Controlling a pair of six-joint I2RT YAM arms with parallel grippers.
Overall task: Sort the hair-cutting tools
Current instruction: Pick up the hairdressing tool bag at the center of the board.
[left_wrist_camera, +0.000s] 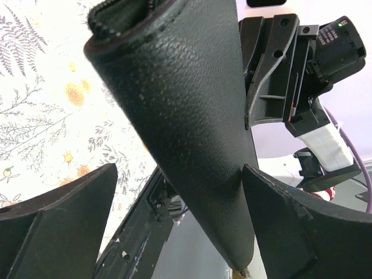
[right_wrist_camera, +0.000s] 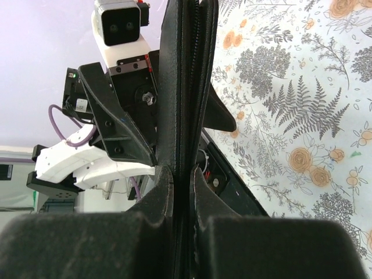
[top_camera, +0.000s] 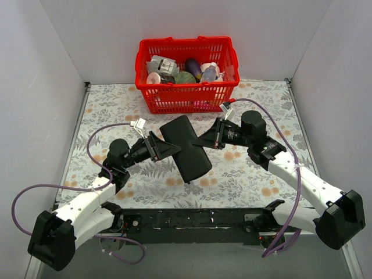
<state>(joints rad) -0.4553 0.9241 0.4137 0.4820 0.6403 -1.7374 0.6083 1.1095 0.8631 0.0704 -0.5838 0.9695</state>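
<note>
Scissors, comb: none visible in any view; judged likely inside flat black rectangular zip case (top_camera: pixel 185 148), zipper shut along visible edge. Case sat between both claws, long axis running from basket side toward arm bases.
Right gripper (right_wrist_camera: pixel 183 174), at case's right, pinched tight on zippered edge.
Left gripper (left_wrist_camera: pixel 179 174), at case's left, gaped wide astride opposite edge; one finger (left_wrist_camera: pixel 279 232) touched grained face, other stood apart; gripped nothing.
Both arms equally near case.
Red plastic basket (top_camera: pixel 186 96) stood just beyond case's far end.
Judged: opening case would hinge on left claw.
</note>
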